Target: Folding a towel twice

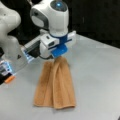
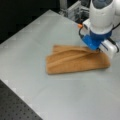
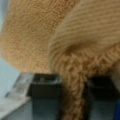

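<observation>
Towel [image 1: 55,86] only partly doubled lengthwise mid-table [image 2: 30,45], far end pinched between nearly closed fingers [image 3: 45,100] of gripper [image 1: 59,54], second fold not done.

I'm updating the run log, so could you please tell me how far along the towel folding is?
The towel lies only partly folded over on the table, so the first fold is still under way. In hand: the end effector pinches one short end, cloth bunched between its fingers. Left: no second fold shows yet.
</observation>
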Robot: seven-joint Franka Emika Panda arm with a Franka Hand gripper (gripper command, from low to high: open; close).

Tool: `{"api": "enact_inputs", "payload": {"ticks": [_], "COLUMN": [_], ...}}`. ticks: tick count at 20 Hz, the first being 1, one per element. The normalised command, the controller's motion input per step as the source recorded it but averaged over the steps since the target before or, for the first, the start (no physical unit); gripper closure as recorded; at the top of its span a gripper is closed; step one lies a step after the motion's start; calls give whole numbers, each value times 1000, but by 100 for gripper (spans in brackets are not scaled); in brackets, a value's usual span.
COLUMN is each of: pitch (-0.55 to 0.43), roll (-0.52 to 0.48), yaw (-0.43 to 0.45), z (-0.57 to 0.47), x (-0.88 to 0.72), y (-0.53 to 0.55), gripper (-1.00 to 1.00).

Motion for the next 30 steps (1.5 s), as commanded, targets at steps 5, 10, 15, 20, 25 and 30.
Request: {"api": "enact_inputs", "payload": {"ticks": [5, 10, 15, 20, 25, 30], "pitch": [-211, -248, -268, -289, -258, -231], "roll": [79, 77, 92, 113, 129, 151], "yaw": [-213, -166, -91, -62, -67, -64], "z": [-168, -195, -199, -210, -213, -175], "x": [-449, -363, -359, -310, -297, -268], "y": [43, -65, -136, -91, -9, 34], "gripper": [100, 100, 100, 100, -100, -100]}}
